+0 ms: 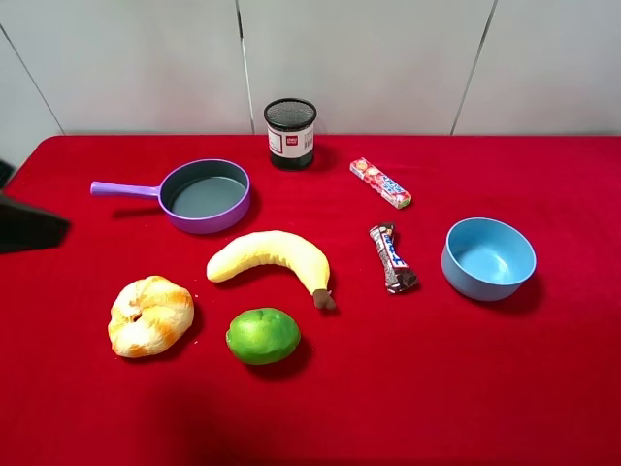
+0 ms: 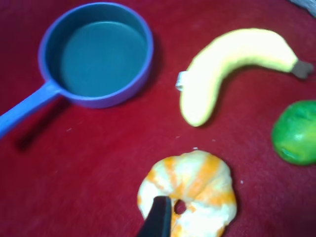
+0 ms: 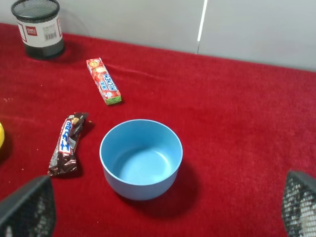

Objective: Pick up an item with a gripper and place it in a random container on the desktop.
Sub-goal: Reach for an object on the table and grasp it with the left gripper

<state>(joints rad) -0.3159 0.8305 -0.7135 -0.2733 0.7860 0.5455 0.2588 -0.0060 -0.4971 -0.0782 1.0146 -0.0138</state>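
The green lime-like fruit lies on the red desktop, in front of the banana; it also shows at the edge of the left wrist view. The black wire-mesh cup stands upright at the back centre and shows in the right wrist view. My left gripper shows one narrow black tip over the croissant, shut and empty, apart from the fruit. My right gripper is open wide and empty, with mesh-padded fingers on either side in front of the blue bowl.
A purple-handled pan, a yellow banana and a tan croissant lie left of centre. Two candy bars and a light-blue bowl lie to the right. A dark part of the left arm is at the left edge.
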